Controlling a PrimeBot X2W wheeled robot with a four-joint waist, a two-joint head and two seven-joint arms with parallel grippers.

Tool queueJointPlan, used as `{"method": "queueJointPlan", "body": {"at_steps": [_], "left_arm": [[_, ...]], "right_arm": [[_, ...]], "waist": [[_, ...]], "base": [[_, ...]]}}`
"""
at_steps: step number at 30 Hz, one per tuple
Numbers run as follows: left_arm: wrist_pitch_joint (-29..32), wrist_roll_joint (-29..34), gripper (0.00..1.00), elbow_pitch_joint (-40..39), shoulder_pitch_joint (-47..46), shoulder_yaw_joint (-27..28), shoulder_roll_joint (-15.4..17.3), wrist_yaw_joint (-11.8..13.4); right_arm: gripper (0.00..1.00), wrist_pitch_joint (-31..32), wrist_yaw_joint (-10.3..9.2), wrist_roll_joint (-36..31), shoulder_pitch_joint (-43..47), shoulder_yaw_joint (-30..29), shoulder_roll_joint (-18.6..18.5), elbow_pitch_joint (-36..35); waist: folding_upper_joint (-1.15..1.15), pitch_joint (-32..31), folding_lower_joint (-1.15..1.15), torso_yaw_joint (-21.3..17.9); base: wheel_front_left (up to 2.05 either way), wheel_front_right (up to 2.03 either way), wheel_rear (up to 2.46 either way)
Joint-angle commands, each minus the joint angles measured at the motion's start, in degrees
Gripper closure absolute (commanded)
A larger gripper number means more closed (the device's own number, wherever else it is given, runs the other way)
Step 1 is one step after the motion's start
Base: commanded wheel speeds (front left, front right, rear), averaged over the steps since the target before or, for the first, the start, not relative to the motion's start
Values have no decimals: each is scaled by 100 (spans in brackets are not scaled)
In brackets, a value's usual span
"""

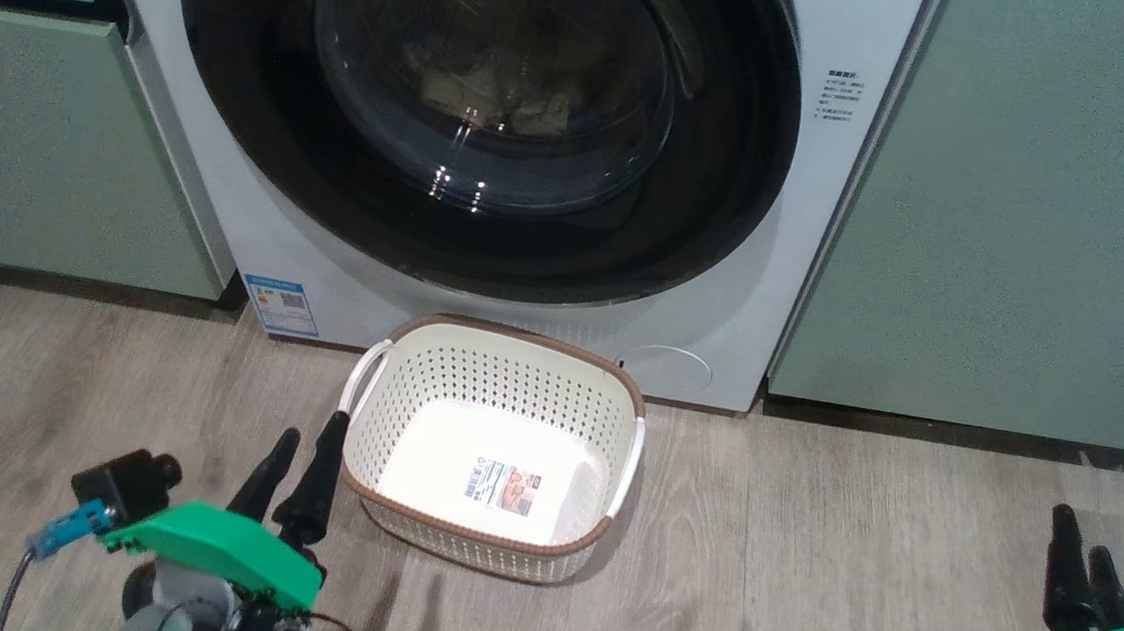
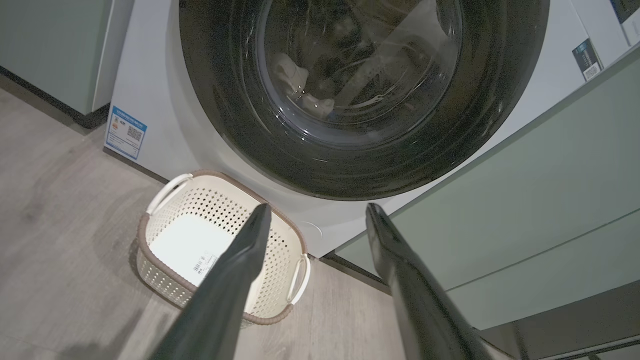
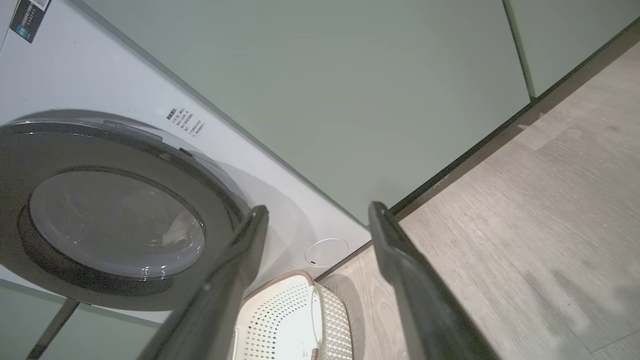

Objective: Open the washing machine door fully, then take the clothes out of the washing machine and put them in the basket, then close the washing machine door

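Glossy black washing machine door (image 1: pixel 488 109) at twelve o'clock looks stiff and slick, best hooked at its rim; my left tool (image 1: pixel 312 428) and right tool (image 1: pixel 1079 533) stand apart, empty.

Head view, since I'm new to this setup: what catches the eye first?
The washing machine door, a big glossy black ring, dominates the top, with pale clothes dimly visible behind its glass. Below it, the cream basket stands empty on the wooden floor, the left claw open beside it.
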Motion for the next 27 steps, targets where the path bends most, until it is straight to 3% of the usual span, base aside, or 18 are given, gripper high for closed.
{"method": "queueJointPlan", "body": {"at_steps": [1,27], "left_arm": [[-77,211,0,-228,-366,96,149,39],[-515,2237,0,-472,-457,-226,367,384]], "right_arm": [[0,-96,12,-233,-356,21,-69,-220],[0,-535,16,-2424,-429,178,10,-265]], "waist": [[0,2,0,3],[0,15,0,25]], "base": [[0,0,0],[0,0,0]]}}
